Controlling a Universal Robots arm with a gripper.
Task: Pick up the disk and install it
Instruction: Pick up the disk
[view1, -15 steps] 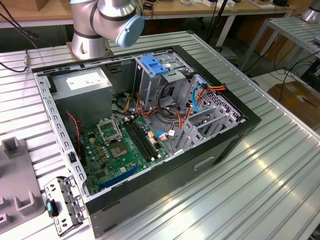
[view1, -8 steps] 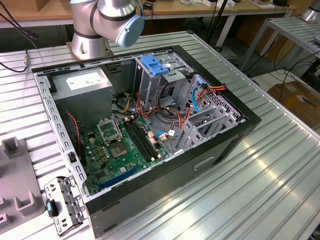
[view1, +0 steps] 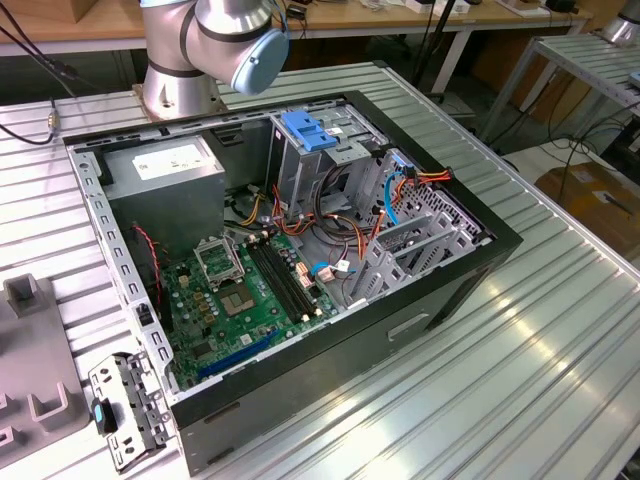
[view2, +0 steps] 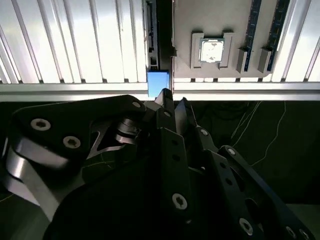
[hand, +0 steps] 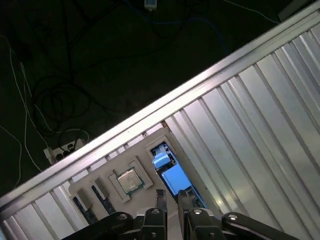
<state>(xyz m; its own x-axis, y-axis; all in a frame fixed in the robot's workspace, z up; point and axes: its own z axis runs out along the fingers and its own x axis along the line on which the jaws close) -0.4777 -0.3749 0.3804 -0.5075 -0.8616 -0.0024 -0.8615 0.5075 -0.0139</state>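
The disk (view1: 125, 410) rests in a slot of a grey tray (view1: 30, 370) near the table's edge, outside the exterior view. It is a dark disk in a blue caddy. In both wrist views its blue end (view2: 158, 80) (hand: 170, 175) lies close to the table's edge. My gripper (view2: 173, 99) (hand: 171, 196) hangs well above the disk and lines up with the blue end. Its fingers are open by a narrow gap and hold nothing.
An open computer case (view1: 480, 262) fills the table's middle, with a blue-topped drive cage (view1: 310, 135), a grey box (view1: 165, 170) and a green board (view1: 240, 300). The tray holds a processor (view2: 211, 50) and memory sticks (view2: 250, 30). Beyond the table's edge, cables lie on a dark floor (hand: 75, 60).
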